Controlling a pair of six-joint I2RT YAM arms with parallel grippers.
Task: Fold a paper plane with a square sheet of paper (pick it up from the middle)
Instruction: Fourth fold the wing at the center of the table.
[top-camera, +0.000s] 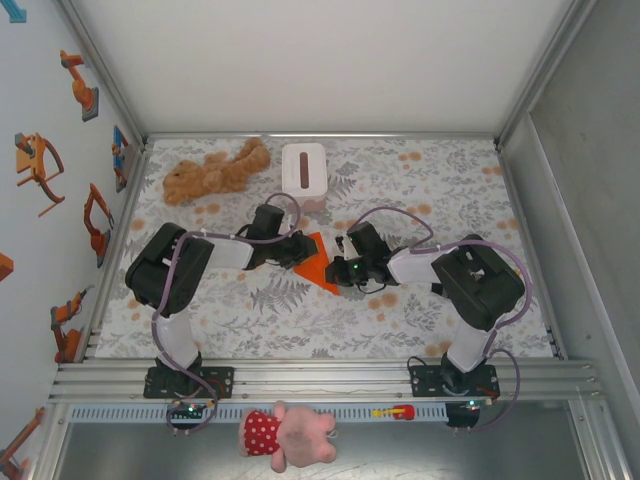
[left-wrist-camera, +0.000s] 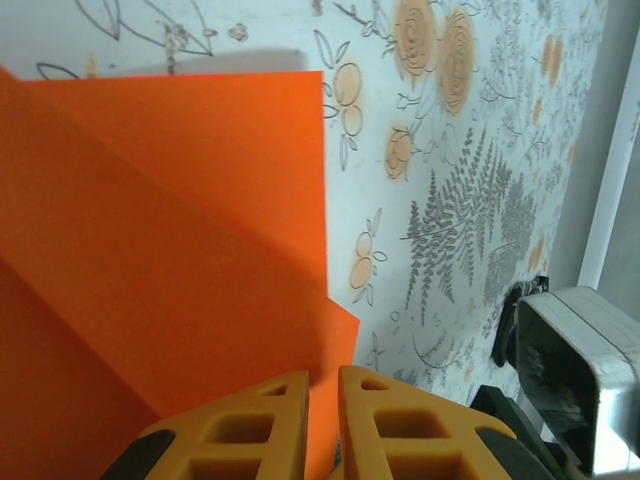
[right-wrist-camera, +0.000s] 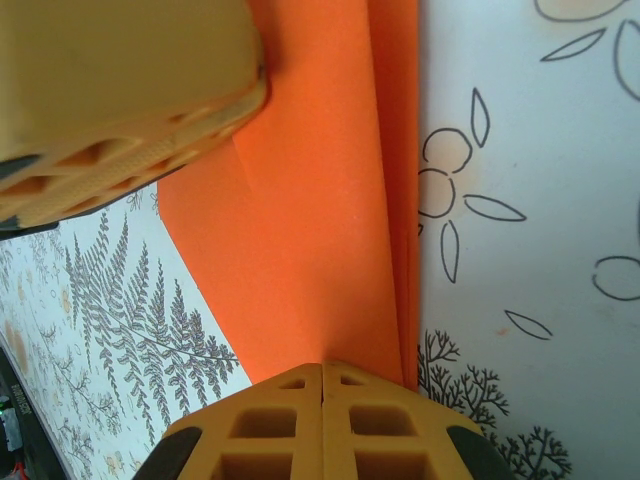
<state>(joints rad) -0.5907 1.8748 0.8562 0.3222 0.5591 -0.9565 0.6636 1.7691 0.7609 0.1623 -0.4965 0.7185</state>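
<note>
**Item 1, one piece: the square sheet of paper** (top-camera: 318, 263). Thin, matte, bright orange, and already partly folded. It is lying flat at the centre of the top view, between the two grippers. In the left wrist view (left-wrist-camera: 150, 250) straight diagonal creases are crossing it and layers are overlapping. In the right wrist view (right-wrist-camera: 310, 220) a doubled edge is running down the middle of the frame.

**Item 2, two grippers, ribbed yellow-orange fingers.**
- **Left gripper** (top-camera: 302, 251) (left-wrist-camera: 322, 385): the fingers are standing a narrow slit apart at the bottom of its wrist view, with orange showing through the slit. I cannot tell whether they are pinching a layer. One left finger (right-wrist-camera: 120, 100) is lying over the paper at the upper left of the right wrist view.
- **Right gripper** (top-camera: 342, 268) (right-wrist-camera: 322, 372): the fingers are pressing fully together, and their tips are meeting the lower edge of the paper at bottom centre.

**Item 3, one tablecloth** (top-camera: 450, 200). White, printed with grey ferns and orange blossoms, it is covering the table.

**Item 4, one teddy bear** (top-camera: 213, 170). Brown and furry, it is lying at the upper left of the cloth.

**Item 5, one tissue box** (top-camera: 303, 170). White with rounded corners, it is sitting just right of the bear.

**Item 6, one plush toy** (top-camera: 288, 432). Pink, wearing a red dotted garment, it is lying at bottom centre.
</note>
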